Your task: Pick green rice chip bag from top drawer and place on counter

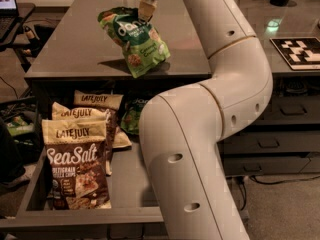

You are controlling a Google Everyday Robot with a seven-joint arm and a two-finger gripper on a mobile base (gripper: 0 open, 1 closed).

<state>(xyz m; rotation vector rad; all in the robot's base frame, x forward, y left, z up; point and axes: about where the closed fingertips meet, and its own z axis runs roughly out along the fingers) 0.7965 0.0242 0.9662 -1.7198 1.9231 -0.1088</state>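
1. The white arm [200, 149] is seen rising from below the gripper, at the lower right, and bending back up to it; much of the drawer's right side is hidden by it.
2. The counter [70, 49] is spread beneath the gripper. Bare glossy surface is left to the gripper's left, out to a thin straight front edge.
3. The top drawer [127, 184] is pulled open, well below the gripper. Its bare grey bottom is visible between the bags and the arm.
4. Three cream-and-brown bags [75, 164] are stacked below and left of the gripper. "LATE JULY" and "Sea Salt" can be read.
5. The green rice chip bag [137, 41] is tilted just beneath the gripper, its lower end touching the counter near the front edge. "dang" is printed in white.
6. A black-and-white patterned marker [300, 51] is laid well to the right.
7. A second green bag [131, 116] is partly seen in the drawer.
8. The gripper [146, 9] is opening at the bag's top edge.
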